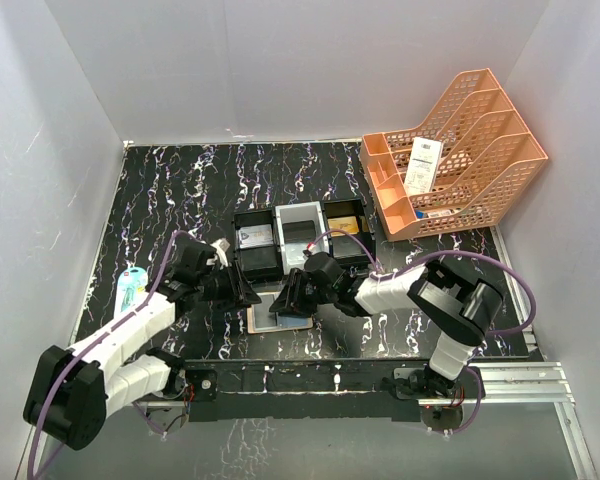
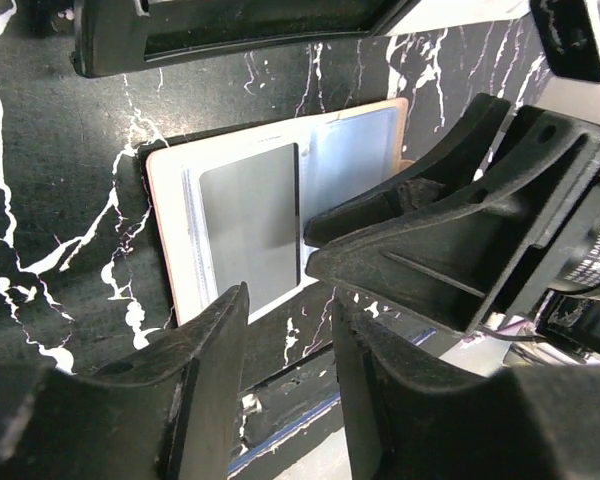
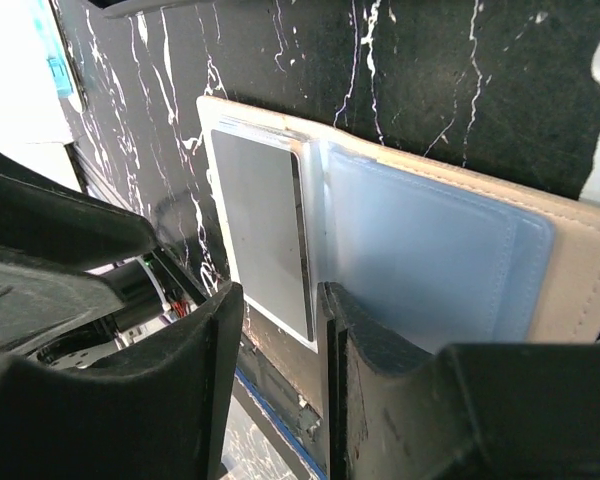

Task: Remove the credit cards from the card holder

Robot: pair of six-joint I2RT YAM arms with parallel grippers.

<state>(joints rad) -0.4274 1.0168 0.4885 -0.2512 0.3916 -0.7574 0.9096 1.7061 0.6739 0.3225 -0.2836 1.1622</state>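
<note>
Top external view: the card holder (image 1: pixel 270 322) lies opened flat on the black marbled worktop (image 1: pixel 180 190). It sits between the left pincer (image 1: pixel 242 290) and the right pincer (image 1: pixel 295 297), and both pincers and their arms cover much of it from above.

Just beyond the two pincers stands a three-compartment tray (image 1: pixel 278 242). There is a silvery card (image 1: pixel 254 237) in the part nearest the left pincer and a gold card (image 1: pixel 344 225) in the part on the right pincer's side. Far beyond the right pincer is an orange file rack (image 1: pixel 470 170) with a white receipt (image 1: pixel 422 165) in it. On the outer side of the left pincer, beside its arm, lies a blue-green packet (image 1: pixel 130 290).

In the left wrist view, a grey card (image 2: pixel 250 235) lies in the half of the holder directly ahead of the left pincer. This pincer's fingers (image 2: pixel 205 390) stand a little apart with the holder's near edge and the grey card's near end showing between the tips. The right pincer comes in from the side and hides part of the pale blue slot (image 2: pixel 355 150).

In the right wrist view, the near end of the grey card lies in the narrow gap between the right pincer's fingers (image 3: pixel 380 400). I cannot tell whether they pinch it.
</note>
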